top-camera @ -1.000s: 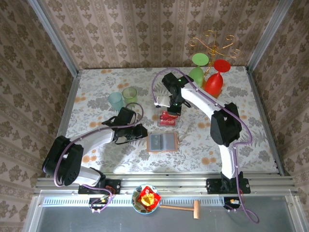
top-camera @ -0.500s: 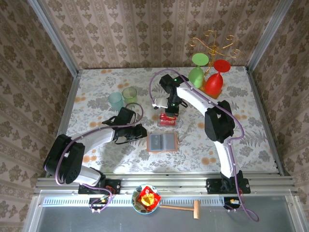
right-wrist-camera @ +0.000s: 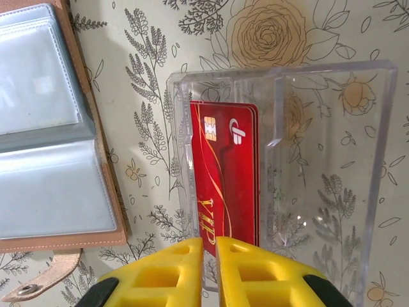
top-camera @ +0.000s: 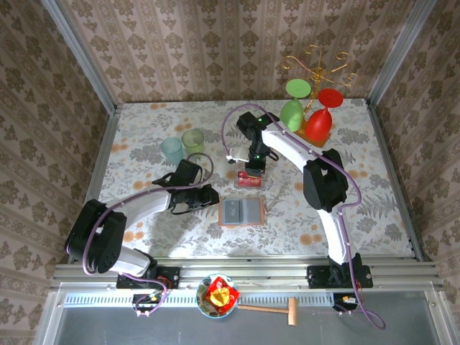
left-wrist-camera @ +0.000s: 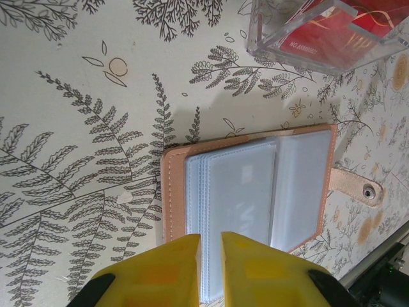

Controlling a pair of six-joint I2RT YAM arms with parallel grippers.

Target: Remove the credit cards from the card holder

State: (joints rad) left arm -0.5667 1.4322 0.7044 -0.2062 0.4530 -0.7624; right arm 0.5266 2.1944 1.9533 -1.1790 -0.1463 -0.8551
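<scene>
Your red plastic cards [right-wrist-camera: 225, 173], gold "VIP" legible, lie in the clear acrylic tray [right-wrist-camera: 332, 160] beside the open salmon-brown leather card holder [right-wrist-camera: 51, 185]; left gripper [left-wrist-camera: 211, 246] slightly open over it, right gripper [right-wrist-camera: 209, 246] over the cards, its hold on them I cannot tell.

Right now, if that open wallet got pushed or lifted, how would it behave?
It would probably slide flat, since the wallet lies open on the table. Lifted by one edge, its thin clear sleeves would likely flop. It looks light.
</scene>
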